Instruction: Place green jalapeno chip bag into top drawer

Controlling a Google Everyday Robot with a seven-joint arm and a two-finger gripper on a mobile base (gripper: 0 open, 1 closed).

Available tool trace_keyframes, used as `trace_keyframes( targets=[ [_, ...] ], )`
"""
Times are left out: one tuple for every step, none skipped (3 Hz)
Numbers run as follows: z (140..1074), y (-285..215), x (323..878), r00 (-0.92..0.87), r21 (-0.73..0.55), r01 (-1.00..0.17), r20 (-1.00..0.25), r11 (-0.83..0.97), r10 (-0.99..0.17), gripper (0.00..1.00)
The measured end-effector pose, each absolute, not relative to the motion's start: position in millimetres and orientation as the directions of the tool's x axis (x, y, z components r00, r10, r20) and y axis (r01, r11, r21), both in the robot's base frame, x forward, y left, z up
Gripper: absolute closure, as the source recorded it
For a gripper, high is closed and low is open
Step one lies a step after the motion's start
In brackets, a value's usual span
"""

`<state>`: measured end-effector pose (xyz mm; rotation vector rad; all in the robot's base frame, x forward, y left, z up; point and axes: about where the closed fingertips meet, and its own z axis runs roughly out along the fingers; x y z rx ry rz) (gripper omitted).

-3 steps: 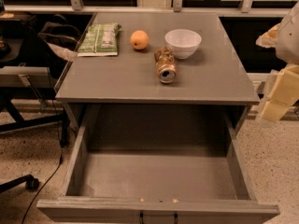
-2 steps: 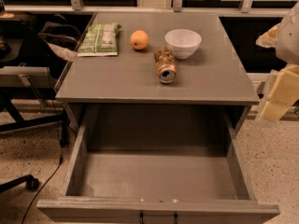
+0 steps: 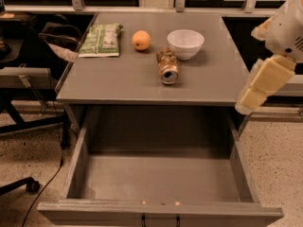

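Note:
The green jalapeno chip bag (image 3: 101, 39) lies flat at the far left of the grey table (image 3: 208, 79), next to an orange. The top drawer (image 3: 161, 178) is pulled fully open below the table's front edge, and its inside is bare. My gripper (image 3: 251, 100) hangs at the right of the view, off the table's right front corner and above the floor. It is far from the bag and holds nothing that I can see.
On the table stand an orange (image 3: 141, 40), a white bowl (image 3: 185, 43) and a crushed brown can (image 3: 167, 65) lying on its side. An office chair base and a cable (image 3: 28, 183) are on the floor at the left. A dark bag (image 3: 57, 37) sits left of the table.

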<state>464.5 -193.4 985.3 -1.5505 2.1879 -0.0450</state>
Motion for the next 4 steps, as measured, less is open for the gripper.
trace_keyframes(
  targets=[
    [981.2, -181.0, 491.0, -0.176, -0.207, -0.925, -0.508, 0.318, -0.843, 0.00],
    [983.1, -156.5, 503.6, -0.035, -0.157, -0.971, -0.649, 0.179, -0.760, 0.00],
    [993.6, -125.7, 509.9, 0.040, -0.115, -0.991, -0.762, 0.074, -0.646, 0.00],
    [999.9, -116.2, 512.6, -0.001, -0.118, -0.983, -0.767, 0.142, -0.641, 0.00]
  ],
)
